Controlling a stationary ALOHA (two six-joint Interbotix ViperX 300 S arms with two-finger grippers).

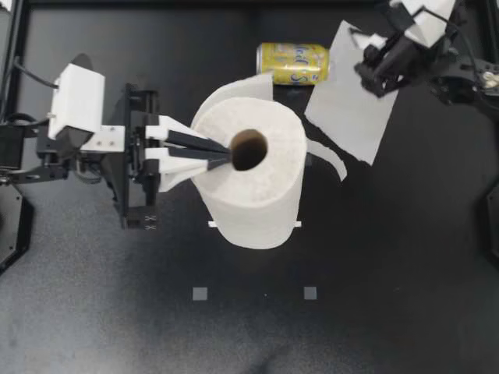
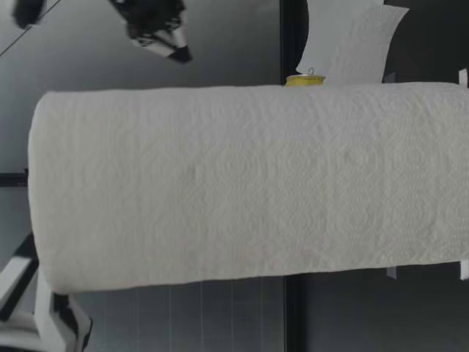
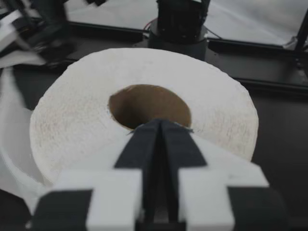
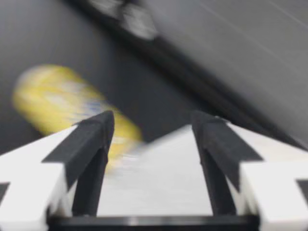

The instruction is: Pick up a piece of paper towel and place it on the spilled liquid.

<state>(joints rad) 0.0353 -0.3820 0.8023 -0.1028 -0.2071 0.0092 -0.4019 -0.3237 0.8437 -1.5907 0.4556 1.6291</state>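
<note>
Our left arm reaches in level from the left, and our left gripper [image 1: 231,153] has its fingers pressed together with nothing between them. The tips sit at the left rim of the core hole [image 1: 249,149] of the roll [image 1: 249,187]. In the left wrist view the closed fingers [image 3: 144,144] lie over the roll's [image 3: 96,115] flat top, and their tips just reach the edge of the hole [image 3: 149,106].

The roll stands upright in the middle of the table [image 1: 390,273]. Its long axis is vertical and the hole faces up. In the low view the roll [image 2: 249,183] fills most of the scene. Loose tails of towel curl off its far and right sides.

Our right arm comes in from the far right corner, with our right gripper [image 1: 378,70] over the far right part of a torn sheet [image 1: 347,101]. In the low view this gripper [image 2: 172,45] hangs well above the table, apart from the sheet [image 2: 352,40] below it. Its fingers stand wide open in the right wrist view [image 4: 153,120], gripping nothing, with the sheet [image 4: 159,178] showing beyond them.

The sheet is right of the roll, and its long axis runs roughly far to near, leaning right. We cannot tell whether it lies flat on the table. A can [image 1: 294,63] lies on its side just left of the sheet, its long axis running left to right. It also shows past the roll in the low view [image 2: 305,79] and as a blur in the right wrist view [image 4: 53,96].
</note>
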